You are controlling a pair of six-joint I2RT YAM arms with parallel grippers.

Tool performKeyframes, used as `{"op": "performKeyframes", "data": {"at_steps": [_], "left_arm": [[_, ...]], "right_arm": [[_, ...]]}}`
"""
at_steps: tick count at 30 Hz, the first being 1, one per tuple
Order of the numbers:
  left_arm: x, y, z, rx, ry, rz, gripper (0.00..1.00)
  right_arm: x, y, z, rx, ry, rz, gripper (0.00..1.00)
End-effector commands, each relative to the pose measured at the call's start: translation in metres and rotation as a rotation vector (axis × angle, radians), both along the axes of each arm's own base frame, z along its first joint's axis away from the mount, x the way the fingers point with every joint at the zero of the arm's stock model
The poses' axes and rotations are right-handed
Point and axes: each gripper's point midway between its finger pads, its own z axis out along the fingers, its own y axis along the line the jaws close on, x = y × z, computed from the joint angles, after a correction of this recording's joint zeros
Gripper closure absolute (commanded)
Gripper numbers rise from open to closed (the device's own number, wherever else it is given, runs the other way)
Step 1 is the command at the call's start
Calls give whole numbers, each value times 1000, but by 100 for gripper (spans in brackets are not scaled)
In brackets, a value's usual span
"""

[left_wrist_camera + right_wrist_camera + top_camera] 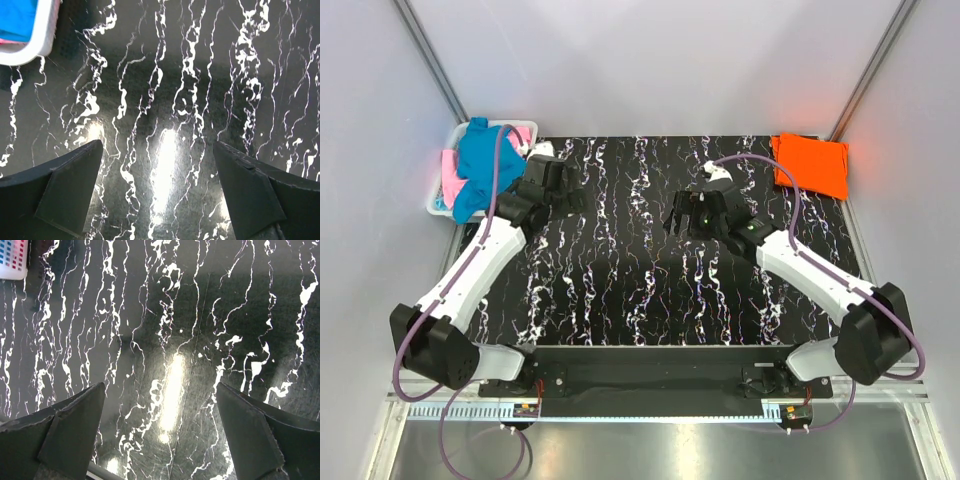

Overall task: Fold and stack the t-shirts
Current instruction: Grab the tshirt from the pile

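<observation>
As it sprawls, teal t-shirt (480,165) overlaps pink t-shirt (449,172).

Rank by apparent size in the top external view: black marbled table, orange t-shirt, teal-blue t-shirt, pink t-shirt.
1. black marbled table
2. orange t-shirt and teal-blue t-shirt: they look about alike, so they are not ranked
3. pink t-shirt: mostly covered, only small parts show

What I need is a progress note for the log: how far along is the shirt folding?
Done: one orange t-shirt lies folded at the far right corner of the table. In hand: nothing; the left gripper and right gripper are both open and empty over it. Left: the teal-blue t-shirt and pink t-shirt sit bunched in the basket, and nothing is stacked on the orange one yet.
</observation>
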Motion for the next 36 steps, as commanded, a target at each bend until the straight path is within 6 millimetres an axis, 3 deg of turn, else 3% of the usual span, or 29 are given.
{"op": "performKeyframes", "data": {"at_steps": [1, 4, 5, 6, 8, 9, 13, 18, 22, 26, 27, 32, 36], "left_arm": [[16, 6, 37, -16, -115, 26, 1], [19, 9, 46, -56, -124, 32, 1], [15, 0, 44, -127, -79, -10, 1], [19, 13, 53, -164, -83, 23, 1], [18, 18, 53, -224, -47, 31, 1], [22, 34, 60, -242, -61, 73, 1], [38, 68, 68, -287, -75, 156, 1], [66, 111, 56, -316, -60, 308, 6], [93, 126, 12, -308, 27, 358, 19], [109, 153, -12, -329, 59, 438, 27], [111, 167, -13, -346, 48, 463, 30], [125, 190, -10, -406, 2, 466, 30], [124, 212, -9, -407, -10, 500, 30]], "right_arm": [[18, 11, 28, 44, -67, -26, 0], [23, 18, 27, 48, -57, -12, 0], [25, 19, 27, 46, -55, -13, 0], [26, 19, 26, 43, -54, -15, 0], [26, 18, 26, 37, -56, -19, 0], [26, 17, 25, 35, -55, -24, 0], [25, 13, 21, 19, -57, -37, 0], [25, 15, 12, 11, -36, -23, 0], [23, 18, 5, 14, -15, -7, 0], [23, 18, -1, 5, -6, -3, 0], [23, 18, -2, 1, -7, -1, 0], [27, 21, -14, -20, 7, 10, 0], [32, 24, -27, -37, 23, 20, 0]]}}
